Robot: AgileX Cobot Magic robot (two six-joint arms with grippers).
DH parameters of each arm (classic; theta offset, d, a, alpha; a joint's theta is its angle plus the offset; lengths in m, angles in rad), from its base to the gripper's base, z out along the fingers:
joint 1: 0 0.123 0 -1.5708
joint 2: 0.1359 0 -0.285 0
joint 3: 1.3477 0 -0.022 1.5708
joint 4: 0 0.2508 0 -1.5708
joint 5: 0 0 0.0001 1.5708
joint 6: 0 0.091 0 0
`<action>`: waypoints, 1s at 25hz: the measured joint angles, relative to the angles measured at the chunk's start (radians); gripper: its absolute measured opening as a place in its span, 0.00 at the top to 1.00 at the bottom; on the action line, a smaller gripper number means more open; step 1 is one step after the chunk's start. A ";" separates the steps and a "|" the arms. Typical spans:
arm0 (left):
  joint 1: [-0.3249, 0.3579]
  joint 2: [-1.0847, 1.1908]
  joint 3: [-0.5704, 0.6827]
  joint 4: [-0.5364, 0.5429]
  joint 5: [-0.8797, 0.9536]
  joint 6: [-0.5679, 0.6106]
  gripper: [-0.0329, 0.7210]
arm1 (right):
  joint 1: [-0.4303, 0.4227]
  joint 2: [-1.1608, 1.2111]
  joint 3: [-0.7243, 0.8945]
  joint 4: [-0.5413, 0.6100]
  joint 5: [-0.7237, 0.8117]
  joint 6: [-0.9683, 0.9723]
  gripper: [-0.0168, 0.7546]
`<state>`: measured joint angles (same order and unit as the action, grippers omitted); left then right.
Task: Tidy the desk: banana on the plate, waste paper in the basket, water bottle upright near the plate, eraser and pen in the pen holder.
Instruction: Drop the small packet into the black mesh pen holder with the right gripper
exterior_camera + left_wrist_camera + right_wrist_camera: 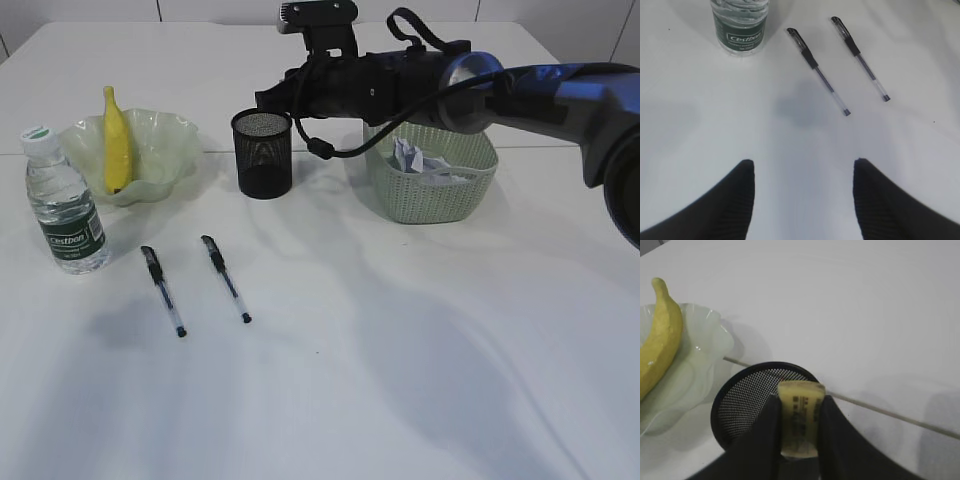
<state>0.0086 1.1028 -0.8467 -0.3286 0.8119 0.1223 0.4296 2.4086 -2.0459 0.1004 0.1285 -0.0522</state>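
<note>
- Water bottle [64,205] upright on the surface [400,380], just ahead and left of the left hand [802,197].
- Left hand wide, holding nothing, high over bare surface.
- Two pens, left pen [163,291] and right pen [225,278], flat ahead of the left hand, apart from each other.
- Banana [116,140] on the plate [170,150], left of the right hand [797,440].
- Pen holder [262,152] directly beneath the right hand.
- Right hand narrow, clamped on the eraser [799,417] above the holder's mouth.
- Waste paper [420,162] in the basket [430,195], under the right arm.
</note>
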 joint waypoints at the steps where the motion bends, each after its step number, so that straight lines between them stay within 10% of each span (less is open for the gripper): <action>1: 0.000 0.000 0.000 0.000 0.000 0.000 0.37 | 0.000 0.000 0.000 0.006 0.016 0.000 0.82; 25: 0.000 0.000 0.000 0.000 0.000 0.000 0.37 | -0.046 0.090 -0.095 0.037 -0.043 -0.010 0.82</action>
<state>0.0086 1.1028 -0.8467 -0.3286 0.8119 0.1223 0.3832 2.4986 -2.1406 0.1373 0.0859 -0.0621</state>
